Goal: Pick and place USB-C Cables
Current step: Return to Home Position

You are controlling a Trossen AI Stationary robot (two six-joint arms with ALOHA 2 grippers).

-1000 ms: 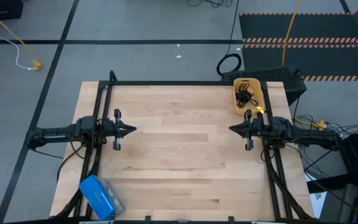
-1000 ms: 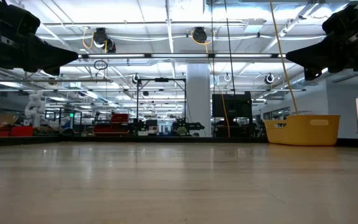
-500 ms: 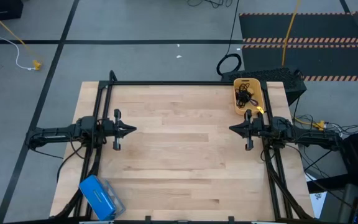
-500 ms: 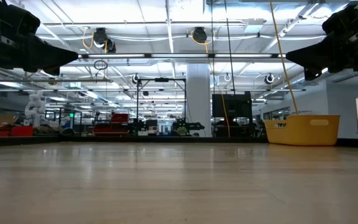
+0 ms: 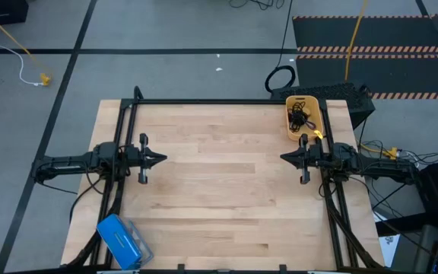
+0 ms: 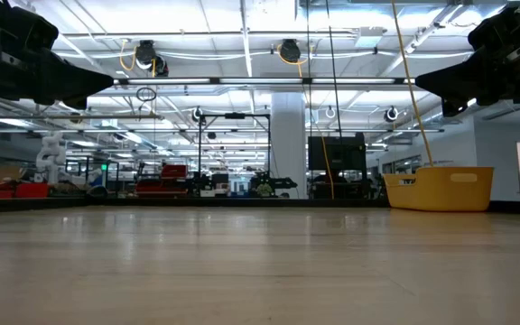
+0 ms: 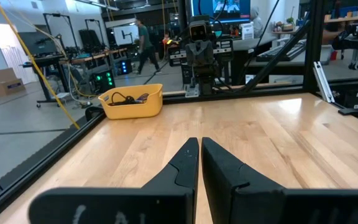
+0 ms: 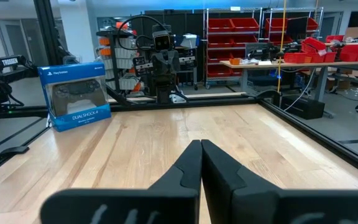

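Both arms [image 5: 90, 160] level, facing inward — jaws closed

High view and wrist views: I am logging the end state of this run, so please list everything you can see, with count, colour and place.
table: one, light wood, centre, inside a black frame
yellow bin: one, yellow, far right corner of the table
USB-C cables: dark tangle, count unclear, inside the yellow bin
controller box: one, blue, near left corner of the table
cable loop: one, black, on the floor beyond the table
left gripper: one, dark, shut, over the table's left side
right gripper: one, dark, shut, over the right side, near the bin
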